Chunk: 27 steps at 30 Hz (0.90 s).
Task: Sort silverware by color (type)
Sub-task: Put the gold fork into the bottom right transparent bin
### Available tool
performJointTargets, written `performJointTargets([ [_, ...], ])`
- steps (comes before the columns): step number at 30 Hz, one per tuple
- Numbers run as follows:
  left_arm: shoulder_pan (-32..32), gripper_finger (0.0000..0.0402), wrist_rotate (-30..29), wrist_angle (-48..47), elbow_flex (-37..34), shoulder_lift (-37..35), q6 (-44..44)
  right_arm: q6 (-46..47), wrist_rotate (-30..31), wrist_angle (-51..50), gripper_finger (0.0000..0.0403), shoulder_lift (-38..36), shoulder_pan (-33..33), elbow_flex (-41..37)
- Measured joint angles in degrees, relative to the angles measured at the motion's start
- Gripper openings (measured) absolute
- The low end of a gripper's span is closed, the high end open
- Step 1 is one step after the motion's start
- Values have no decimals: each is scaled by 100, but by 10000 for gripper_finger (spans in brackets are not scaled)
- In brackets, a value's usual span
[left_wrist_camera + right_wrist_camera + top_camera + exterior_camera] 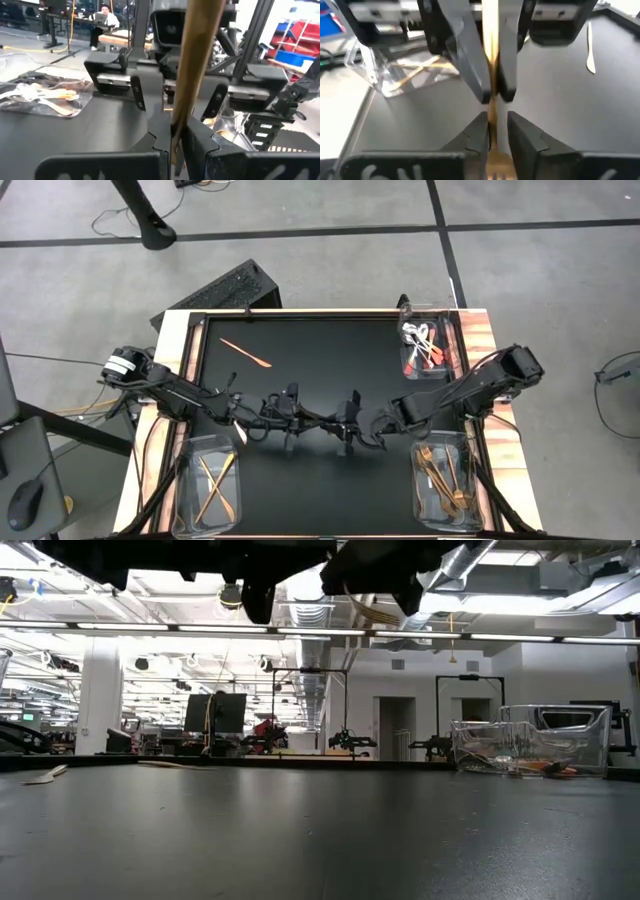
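Above the middle of the black table my two grippers meet tip to tip. My left gripper is shut on a long gold piece of silverware. My right gripper faces it, open, with one finger on either side of the same gold piece; I cannot tell whether they touch it. Fork tines show far back between the right fingers. A single copper piece lies flat on the table at the far left. My left gripper pinches the gold piece's shaft between its two fingertips. It comes in level from the table's left side, and its fingers lie across the piece. The piece is lifted clear of the table and runs on past the fingers at both sides.
A clear bin at the far right holds silver pieces with red-orange handles. Two clear bins with gold pieces stand at the near left and near right. A person sits at a desk in the room beyond the table.
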Motion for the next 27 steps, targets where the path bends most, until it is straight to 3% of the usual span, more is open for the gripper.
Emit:
performJointTargets([
  [5,0,18,-365,-263,15,0,-173,91,-39,-146,17,20,35,2],
  [8,-4,43,-730,-591,15,4,-183,993,-293,-889,17,-87,43,90],
  [14,8,108,-1612,-738,-4,0,180,2835,-293,-3313,14,-600,492,567],
  [21,110,143,-2758,-1241,-4,0,303,5879,37,-5494,14,-1530,1770,635],
  [27,448,142,-2794,-1386,-4,0,294,8560,-298,-6608,14,-1678,3282,639],
])
